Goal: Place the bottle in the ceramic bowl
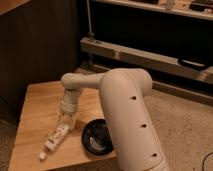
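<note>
Bottle (pixel 56 140): small, slim, clear plastic with a pale label around its body. It lies on its side on the table, not in the bowl. It runs diagonally away from the gripper (pixel 66 121), with its base end right at the gripper's tip and its white cap (pixel 43 156) at the far end, pointing toward the table's near edge. The cap is a short blunt cylinder, the brightest spot on the board.

Gripper: pointing down at the bottle's upper end, meeting or overlapping it. It is about half open. Cannot tell whether it has any grasp on the bottle; the contact area is not readable.

Ceramic bowl (pixel 94 139): just beside the gripper on the view's right, near the bottle but not touching it. It is round, shallow and glossy black, with pale ring-shaped reflections inside. Its right portion is hidden behind the arm.

Arm (pixel 127 115): smooth matte off-white shell made of thick rounded segments. The large foreground link carries a row of small dark holes. A narrower ribbed wrist drops from a rounded elbow down to the gripper.

Wooden table (pixel 35 105): light wood with a flat top and visible grain, under the gripper and both objects.

Beyond the gripper: a dark wall panel (pixel 35 45), a pale metal rail (pixel 145 57) running across, and a speckled floor (pixel 185 130) on the view's right.
</note>
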`<state>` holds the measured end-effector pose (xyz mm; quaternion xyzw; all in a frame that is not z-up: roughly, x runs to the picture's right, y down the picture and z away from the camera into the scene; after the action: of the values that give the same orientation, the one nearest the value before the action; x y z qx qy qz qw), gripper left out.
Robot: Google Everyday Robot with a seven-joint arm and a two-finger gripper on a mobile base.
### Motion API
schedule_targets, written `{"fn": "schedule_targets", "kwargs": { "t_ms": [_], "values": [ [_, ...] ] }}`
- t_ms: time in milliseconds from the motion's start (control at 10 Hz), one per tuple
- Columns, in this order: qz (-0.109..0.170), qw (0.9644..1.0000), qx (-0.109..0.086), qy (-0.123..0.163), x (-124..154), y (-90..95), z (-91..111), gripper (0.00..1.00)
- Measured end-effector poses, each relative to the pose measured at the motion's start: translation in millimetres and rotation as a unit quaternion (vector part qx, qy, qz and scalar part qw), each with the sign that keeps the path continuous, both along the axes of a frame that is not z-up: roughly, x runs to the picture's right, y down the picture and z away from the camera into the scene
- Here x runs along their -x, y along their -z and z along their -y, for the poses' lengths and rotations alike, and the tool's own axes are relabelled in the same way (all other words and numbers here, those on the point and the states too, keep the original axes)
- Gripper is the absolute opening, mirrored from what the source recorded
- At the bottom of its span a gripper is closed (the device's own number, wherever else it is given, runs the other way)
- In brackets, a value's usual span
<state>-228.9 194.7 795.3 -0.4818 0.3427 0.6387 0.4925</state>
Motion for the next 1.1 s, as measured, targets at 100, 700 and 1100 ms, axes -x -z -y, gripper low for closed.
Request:
{"fn": "schedule_targets", "kwargs": {
  "t_ms": [100,700,1100],
  "values": [
    [0.002,1.0000,-0.001,0.005,1,1.5,-3,0.53],
    [-0.002,0.9995,-0.012,0.029,5,6.1,-14,0.63],
    [-0.007,0.9994,-0.013,0.032,5,6.0,-17,0.78]
  ]
}}
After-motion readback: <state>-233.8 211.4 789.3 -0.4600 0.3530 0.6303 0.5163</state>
